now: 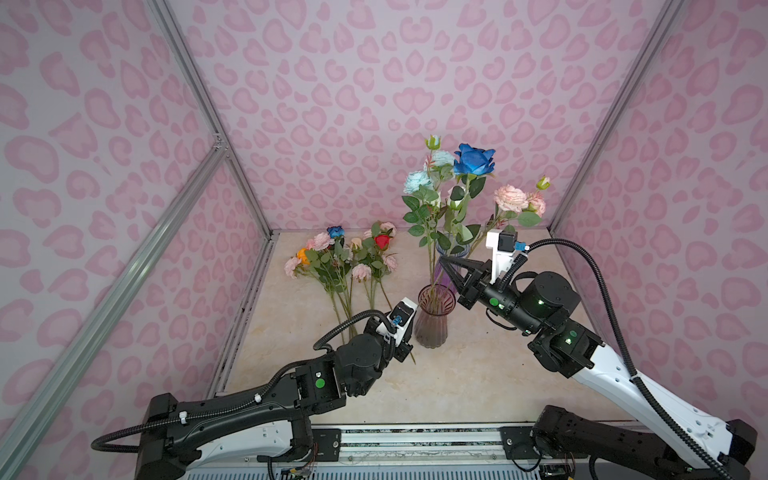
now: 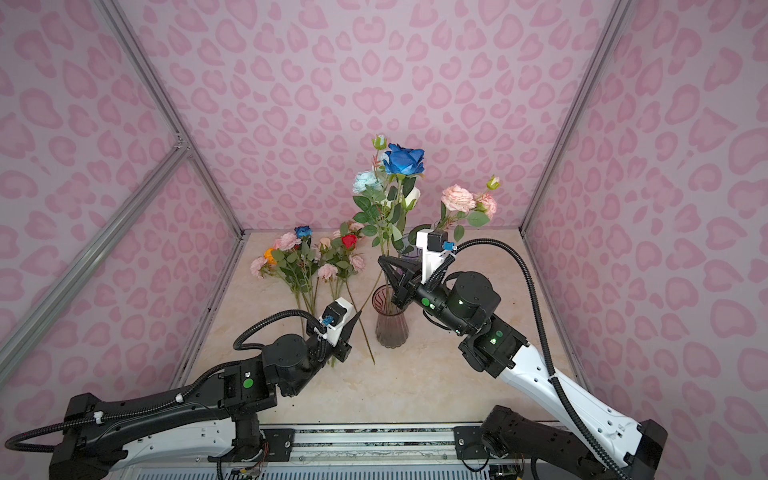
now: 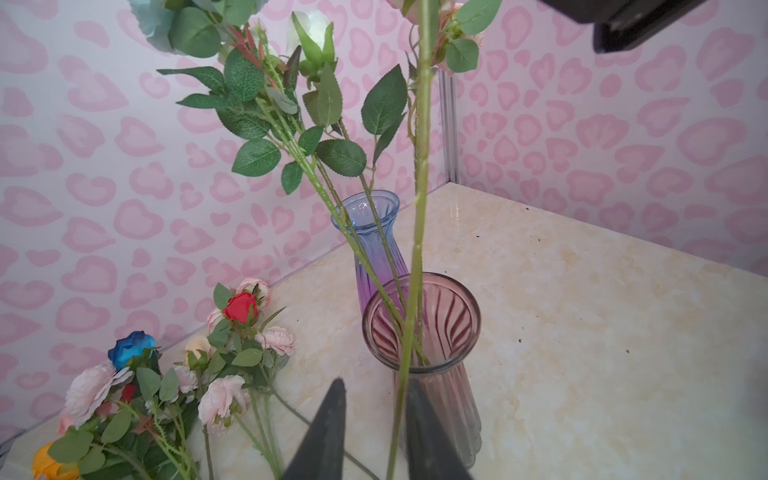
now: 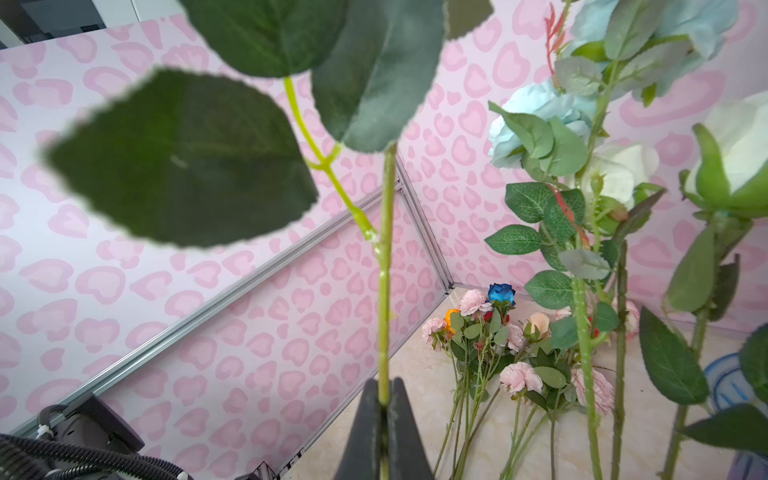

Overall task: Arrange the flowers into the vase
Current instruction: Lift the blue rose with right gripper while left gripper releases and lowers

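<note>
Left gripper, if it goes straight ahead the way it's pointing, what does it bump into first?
Likely the green stem standing between its open fingers, then the pink vase just behind; depth is hard to judge.

Soft, even, bright light fills the scene; shadows on the cream marbled tabletop (image 1: pixel 478 374) are faint. In the right wrist view the big dark green leaves (image 4: pixel 183 158) nearest the lens are blurred, while the far things stay sharp.

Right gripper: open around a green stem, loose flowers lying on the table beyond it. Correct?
Not open. The right wrist view shows the right gripper shut on the green stem; the loose flowers do lie on the table beyond it.
</note>
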